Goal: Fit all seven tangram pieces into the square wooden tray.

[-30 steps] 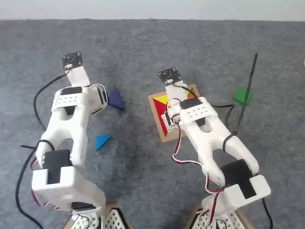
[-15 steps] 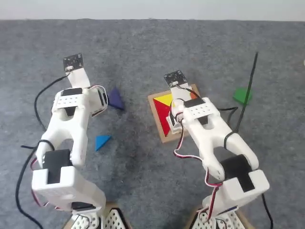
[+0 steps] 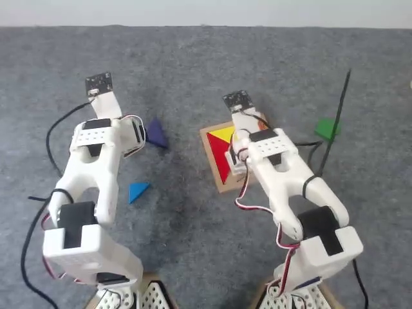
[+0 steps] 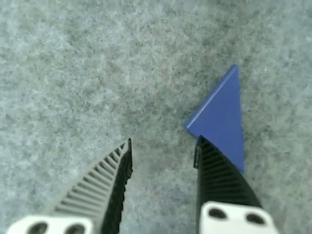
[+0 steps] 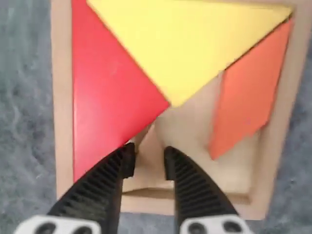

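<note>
The tray point(image 5: 59, 97) holds a red triangle point(image 5: 107, 92) along one wall, a yellow triangle point(image 5: 190, 44) along the next and an orange piece point(image 5: 248, 92) against the opposite wall. Bare wood shows between them. The right tool point(image 5: 148, 152) hangs over that gap, narrowly parted, with a small pale pink triangle between its fingertips. The left tool point(image 4: 163, 144) gapes wide, empty, one fingertip at a dark blue triangle's point(image 4: 222, 117) edge (contact unclear). A light blue triangle point(image 3: 138, 190) and a green piece point(image 3: 327, 128) lie well apart on the open tabletop point(image 3: 193, 64).

Smooth, matt red piece point(image 5: 107, 97), yellow piece point(image 5: 185, 44) and orange piece point(image 5: 251, 87) sit in the pale, matt wooden tray point(image 5: 61, 122). Around the tray lies coarse grey cloth point(image 3: 193, 64). The arms point(image 3: 96, 167) are smooth white plastic.
</note>
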